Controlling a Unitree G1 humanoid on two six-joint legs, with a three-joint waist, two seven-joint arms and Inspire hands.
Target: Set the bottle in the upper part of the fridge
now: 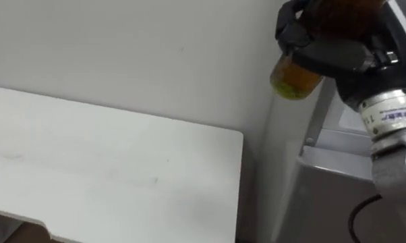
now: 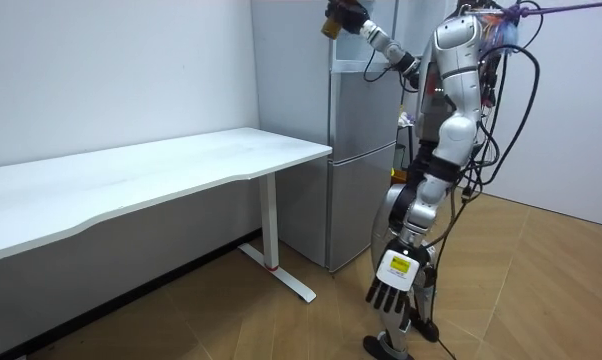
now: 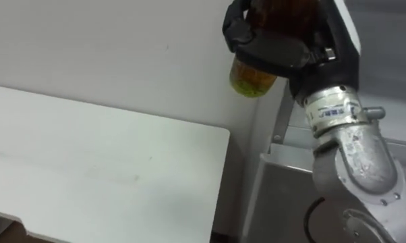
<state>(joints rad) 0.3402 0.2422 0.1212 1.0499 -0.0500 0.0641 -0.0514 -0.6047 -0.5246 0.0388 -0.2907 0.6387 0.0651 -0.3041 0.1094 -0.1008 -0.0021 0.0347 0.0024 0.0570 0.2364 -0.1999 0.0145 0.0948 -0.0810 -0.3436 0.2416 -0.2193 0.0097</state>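
Observation:
My right hand (image 1: 338,50) (image 3: 284,47) is raised high with its dark fingers curled round an amber bottle (image 1: 294,77) (image 3: 252,77). The bottle's yellow-green end points toward the wall. In the room view the right hand (image 2: 349,15) holds the bottle (image 2: 331,25) by the upper front edge of the tall grey fridge (image 2: 361,150), whose upper compartment stands open. The fridge (image 1: 324,189) lies below and to the right of the bottle in the eye views. My left hand (image 2: 389,290) hangs at my side with relaxed fingers.
A long white table (image 1: 108,162) (image 2: 181,165) stands against the wall to the left of the fridge, with a narrow gap between them. I stand on the wooden floor (image 2: 541,290) right by the fridge's front.

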